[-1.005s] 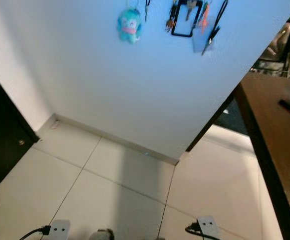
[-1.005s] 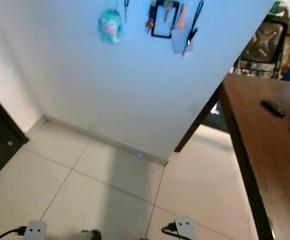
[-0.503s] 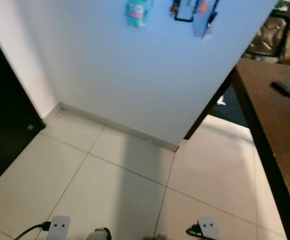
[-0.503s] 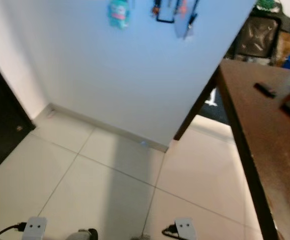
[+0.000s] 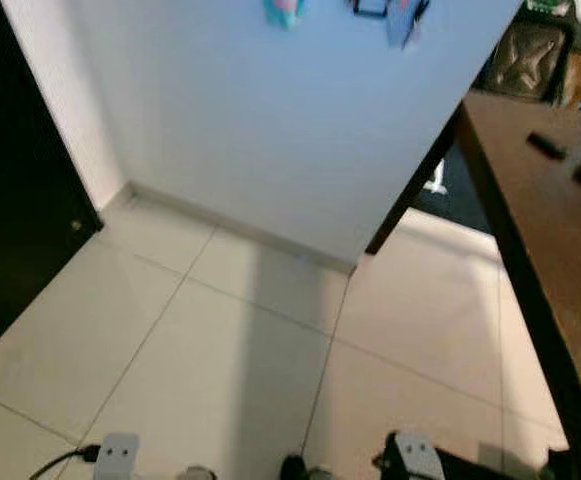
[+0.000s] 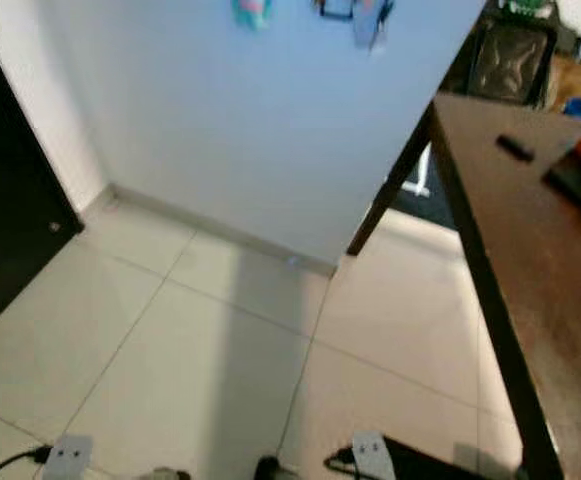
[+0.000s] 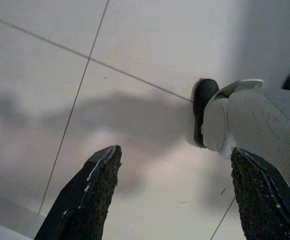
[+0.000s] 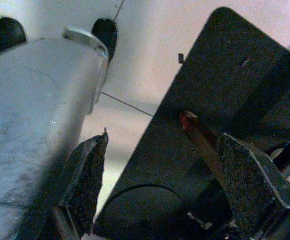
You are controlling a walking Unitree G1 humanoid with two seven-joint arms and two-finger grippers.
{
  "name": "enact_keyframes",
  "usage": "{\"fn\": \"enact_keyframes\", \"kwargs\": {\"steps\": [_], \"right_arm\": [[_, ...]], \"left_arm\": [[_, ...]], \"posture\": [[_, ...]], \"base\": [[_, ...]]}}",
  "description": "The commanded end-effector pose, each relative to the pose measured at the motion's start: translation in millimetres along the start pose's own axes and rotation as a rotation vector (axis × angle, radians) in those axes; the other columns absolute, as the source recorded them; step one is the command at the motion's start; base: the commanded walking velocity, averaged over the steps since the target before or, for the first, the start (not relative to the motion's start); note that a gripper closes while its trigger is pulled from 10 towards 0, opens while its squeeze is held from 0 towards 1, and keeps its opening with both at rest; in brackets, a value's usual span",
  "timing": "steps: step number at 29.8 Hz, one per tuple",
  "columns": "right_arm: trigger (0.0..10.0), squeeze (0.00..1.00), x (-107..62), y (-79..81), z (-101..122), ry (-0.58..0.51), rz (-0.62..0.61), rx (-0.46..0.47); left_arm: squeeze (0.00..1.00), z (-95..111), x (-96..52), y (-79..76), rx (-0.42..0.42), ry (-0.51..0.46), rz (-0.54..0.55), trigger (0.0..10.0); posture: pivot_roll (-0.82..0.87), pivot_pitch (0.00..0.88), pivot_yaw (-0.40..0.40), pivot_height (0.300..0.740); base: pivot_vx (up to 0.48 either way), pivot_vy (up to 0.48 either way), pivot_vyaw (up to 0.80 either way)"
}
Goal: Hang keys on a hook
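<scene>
I am finding no text, label, brand, number or sign that can be read in any view. The things hanging on the white wall (image 5: pixel 270 130) are showing as blurred shapes, and the small dark objects on the brown table (image 6: pixel 530 250) are too small to show any lettering.

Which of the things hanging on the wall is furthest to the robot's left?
The turquoise plush charm, cut off at the top of the head views. It hangs apart, left of the cluster with the black-framed tag and the pale blue card.
</scene>
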State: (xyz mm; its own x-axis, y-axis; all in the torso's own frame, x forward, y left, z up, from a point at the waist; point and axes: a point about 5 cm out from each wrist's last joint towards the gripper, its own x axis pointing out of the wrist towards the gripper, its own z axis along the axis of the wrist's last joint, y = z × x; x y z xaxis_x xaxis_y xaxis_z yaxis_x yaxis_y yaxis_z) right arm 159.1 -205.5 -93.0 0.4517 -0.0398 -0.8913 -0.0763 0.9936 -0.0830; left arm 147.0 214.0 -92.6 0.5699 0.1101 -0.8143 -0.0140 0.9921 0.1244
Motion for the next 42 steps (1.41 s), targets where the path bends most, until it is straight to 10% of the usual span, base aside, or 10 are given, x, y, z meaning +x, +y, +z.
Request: {"fn": "enact_keyframes", "kwargs": {"steps": [1,16,23,42], "right_arm": [[10.0,0.0,-0.2,-0.8,-1,0.003,0.003,0.006],[10.0,0.0,2.6,18.6,16,-0.04,0.07,-0.021],[10.0,0.0,2.7,17.2,19,-0.056,0.054,0.019],[10.0,0.0,3.0,24.9,28,-0.086,0.112,-0.024]], "left_arm": [[0.0,-11,-2.4,-15.6,0.004,0.031,-0.058,10.0],[0.0,34,5.0,-45.2,0.124,-0.149,-0.162,10.0],[0.0,66,9.6,-24.7,0.161,-0.236,-0.049,10.0],[0.0,33,5.9,-46.3,0.021,-0.118,-0.152,10.0]], "posture": [[0.16,0.109,-0.048,0.74],[0.13,0.149,-0.029,0.74],[0.11,0.145,-0.02,0.74],[0.11,0.172,-0.034,0.74]], "base": [[-0.281,0.0,0.0],[-0.093,0.0,0.0],[0.0,0.0,0.0],[0.0,0.0,0.0]]}}
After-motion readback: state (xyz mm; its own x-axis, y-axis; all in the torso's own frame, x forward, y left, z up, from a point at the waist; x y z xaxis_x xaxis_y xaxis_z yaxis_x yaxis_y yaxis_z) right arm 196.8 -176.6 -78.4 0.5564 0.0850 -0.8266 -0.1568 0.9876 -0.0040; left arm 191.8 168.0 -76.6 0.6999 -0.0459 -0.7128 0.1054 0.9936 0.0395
